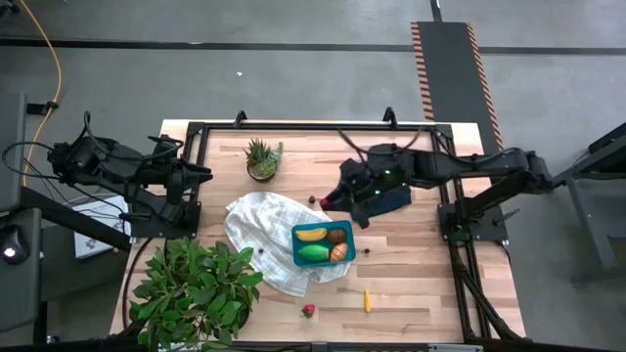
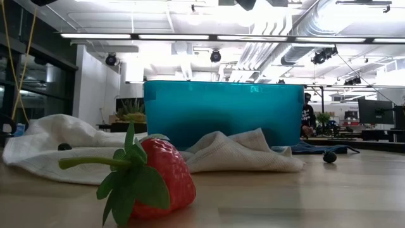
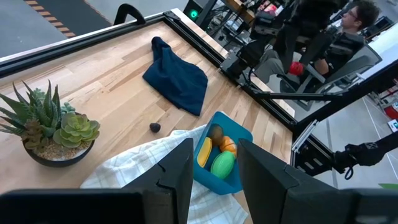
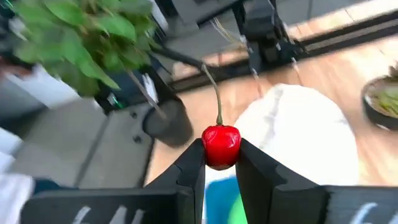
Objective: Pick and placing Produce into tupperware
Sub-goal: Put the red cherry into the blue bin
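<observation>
A small glossy red cherry with a thin stem (image 4: 221, 144) is pinched between the dark fingers of the right gripper (image 4: 221, 163), the stem standing up above the fingertips. In the high view that right gripper (image 1: 337, 198) is carried over the middle of the table, just beyond the far edge of the teal-blue rectangular plastic box (image 1: 323, 244), which sits on a crumpled white checked cloth (image 1: 259, 230).

The box is already loaded: a yellow toy banana (image 1: 311, 234), a brown round fruit (image 1: 337, 236), a green fruit (image 1: 314, 252) and an orange wedge (image 1: 338, 253) can be seen inside. The one thing that matters now: the box lies just on the near side of the loaded gripper, with its long axis running across the table from left to right. A short carry toward the near edge, then a lowering and a release, looks to be what is called for. The right arm is clearly the nearer one.

The left gripper (image 3: 214, 168) is parked back at the left edge of the table, its fingers set slightly apart with nothing between them.

Still out on the wood are a red toy strawberry (image 1: 309, 311) and a tiny yellow-orange carrot (image 1: 367, 299) near the front edge, and a dark berry (image 3: 155, 127) beside a dark navy cloth (image 3: 177, 84).
</observation>
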`<state>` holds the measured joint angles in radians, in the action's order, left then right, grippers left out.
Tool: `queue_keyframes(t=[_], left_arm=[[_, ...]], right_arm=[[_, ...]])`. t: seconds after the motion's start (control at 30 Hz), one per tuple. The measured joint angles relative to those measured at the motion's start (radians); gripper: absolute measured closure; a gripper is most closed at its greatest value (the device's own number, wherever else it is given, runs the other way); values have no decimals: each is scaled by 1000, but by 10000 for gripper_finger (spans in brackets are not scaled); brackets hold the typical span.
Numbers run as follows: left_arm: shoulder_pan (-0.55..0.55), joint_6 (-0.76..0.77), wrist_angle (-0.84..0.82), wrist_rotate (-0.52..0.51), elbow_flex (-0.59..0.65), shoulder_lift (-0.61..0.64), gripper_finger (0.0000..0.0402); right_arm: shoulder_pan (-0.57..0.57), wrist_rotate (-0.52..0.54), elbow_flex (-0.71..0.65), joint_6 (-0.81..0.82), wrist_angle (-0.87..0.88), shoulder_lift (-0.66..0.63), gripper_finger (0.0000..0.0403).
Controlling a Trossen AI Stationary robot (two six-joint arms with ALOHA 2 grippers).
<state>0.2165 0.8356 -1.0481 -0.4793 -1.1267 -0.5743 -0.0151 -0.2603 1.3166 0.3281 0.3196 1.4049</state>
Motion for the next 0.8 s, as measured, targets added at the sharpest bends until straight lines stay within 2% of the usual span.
queue_keyframes(t=[0.17, 0.37, 0.57, 0.8], left_arm=[[0, 0, 0, 0, 0, 0, 291], [0, 0, 0, 0, 0, 0, 291], [0, 0, 0, 0, 0, 0, 291], [0, 0, 0, 0, 0, 0, 291]], right_arm=[[0, 16, 191, -114, 234, 82, 343], [0, 29, 310, -175, 409, 153, 343], [-32, 54, 367, -199, 572, 244, 343], [-75, 60, 371, -215, 608, 335, 343]])
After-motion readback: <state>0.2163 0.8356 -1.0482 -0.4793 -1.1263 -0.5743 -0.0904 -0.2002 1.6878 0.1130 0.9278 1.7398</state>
